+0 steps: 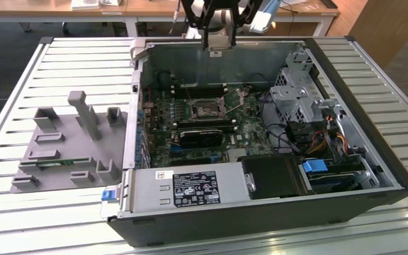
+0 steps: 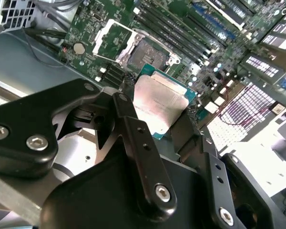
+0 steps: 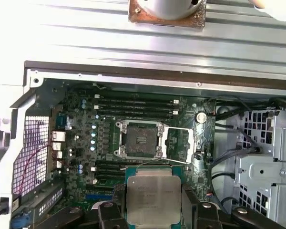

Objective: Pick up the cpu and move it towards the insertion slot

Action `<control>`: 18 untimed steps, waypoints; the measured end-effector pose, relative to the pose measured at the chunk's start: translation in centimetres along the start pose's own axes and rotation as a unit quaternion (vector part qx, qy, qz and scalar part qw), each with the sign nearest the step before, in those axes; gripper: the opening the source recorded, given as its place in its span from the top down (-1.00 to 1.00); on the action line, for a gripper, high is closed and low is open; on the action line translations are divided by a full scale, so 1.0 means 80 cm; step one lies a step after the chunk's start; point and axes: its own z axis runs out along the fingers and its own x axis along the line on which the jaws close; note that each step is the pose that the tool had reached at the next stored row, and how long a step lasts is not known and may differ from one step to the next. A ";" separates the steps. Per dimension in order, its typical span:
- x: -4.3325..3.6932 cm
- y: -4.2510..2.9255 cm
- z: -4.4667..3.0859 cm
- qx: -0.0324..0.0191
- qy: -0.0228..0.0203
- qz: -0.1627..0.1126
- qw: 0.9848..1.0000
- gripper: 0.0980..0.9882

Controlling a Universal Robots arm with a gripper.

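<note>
The cpu (image 3: pixel 153 198), a flat square chip with a silvery top and a green rim, sits between the black fingers (image 3: pixel 109 210) of my gripper (image 3: pixel 153 206), which is shut on it. The second wrist view shows the cpu (image 2: pixel 159 102) gripped on two opposite edges by the gripper (image 2: pixel 159 114). The insertion slot (image 3: pixel 139 139) is a square socket with a shiny frame and dark centre, its lid swung open. It lies on the green motherboard below and ahead of the chip, also seen as the slot (image 2: pixel 145 52). In the exterior view the gripper (image 1: pixel 215 49) hangs over the case's far wall, well above the slot (image 1: pixel 205 109).
The open computer case (image 1: pixel 142 95) lies on a slatted metal table (image 1: pixel 83 58). A black expansion card (image 1: pixel 198 139) sits just in front of the socket. A drive cage (image 1: pixel 299 98) and cables are on the exterior view's right, a power supply (image 1: pixel 189 188) in front, and a grey fixture tray (image 1: pixel 62 149) on the left.
</note>
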 end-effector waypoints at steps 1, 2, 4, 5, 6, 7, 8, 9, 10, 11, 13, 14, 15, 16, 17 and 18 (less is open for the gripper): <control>-0.001 0.0033 0.0008 0.000 0.001 0.000 1.000 0.00; -0.002 0.0065 0.0016 0.001 0.001 0.000 1.000 0.00; -0.003 0.0131 0.0030 0.001 0.003 0.000 1.000 0.00; -0.004 0.0164 0.0038 0.002 0.003 0.000 1.000 0.00; -0.004 0.0197 0.0046 0.002 0.004 0.000 1.000 0.00; -0.005 0.0228 0.0053 0.003 0.005 0.000 1.000 0.00; -0.005 0.0260 0.0064 0.003 0.005 0.000 1.000 0.00; -0.005 0.0287 0.0074 0.003 0.006 0.000 1.000 0.00; -0.005 0.0310 0.0086 0.003 0.006 0.000 1.000 0.00; -0.006 0.0333 0.0098 0.004 0.007 0.000 1.000 0.00; -0.006 0.0377 0.0124 0.005 0.008 0.000 1.000 0.00; -0.007 0.0396 0.0138 0.005 0.009 0.000 1.000 0.00; -0.007 0.0415 0.0151 0.005 0.009 0.000 1.000 0.00; -0.008 0.0431 0.0164 0.006 0.009 0.000 1.000 0.00; -0.008 0.0443 0.0178 0.006 0.009 0.000 1.000 0.00; -0.009 0.0451 0.0192 0.006 0.010 0.000 1.000 0.00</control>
